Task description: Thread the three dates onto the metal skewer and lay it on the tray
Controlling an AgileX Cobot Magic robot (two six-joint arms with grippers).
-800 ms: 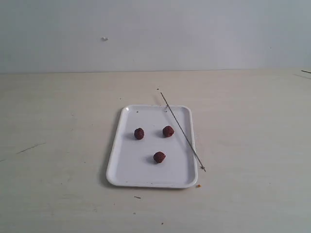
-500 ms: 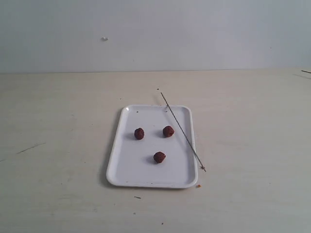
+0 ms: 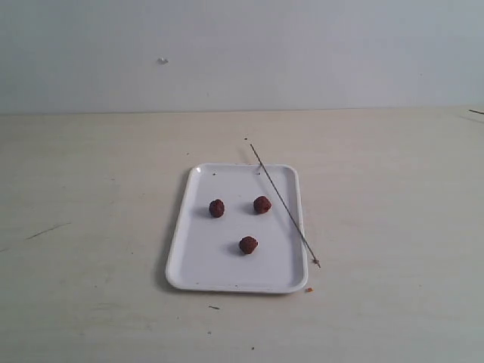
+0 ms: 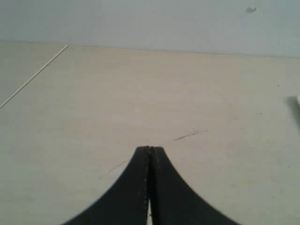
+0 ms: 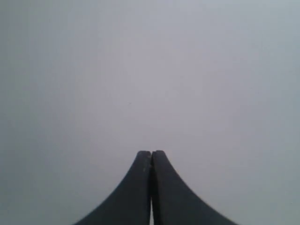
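The white tray point(image 3: 197, 261) lies in the middle of the table in the exterior view. Three dates rest on it, apart from each other: one at the left point(image 3: 217, 208), one at the right point(image 3: 262, 204), one nearer the front point(image 3: 248, 245). The metal skewer point(image 3: 284, 204) lies slantwise over the tray's right rim, both ends past the tray. Neither arm shows in the exterior view. My left gripper point(image 4: 150, 149) is shut on nothing above bare tabletop. My right gripper point(image 5: 151, 153) is shut too, seen against a plain grey wall.
A thin edge of the tray point(image 4: 298, 99) shows at the border of the left wrist view. A dark scratch point(image 4: 190, 135) marks the table past the left fingertips. A small orange crumb point(image 3: 308, 289) lies by the tray's front right corner.
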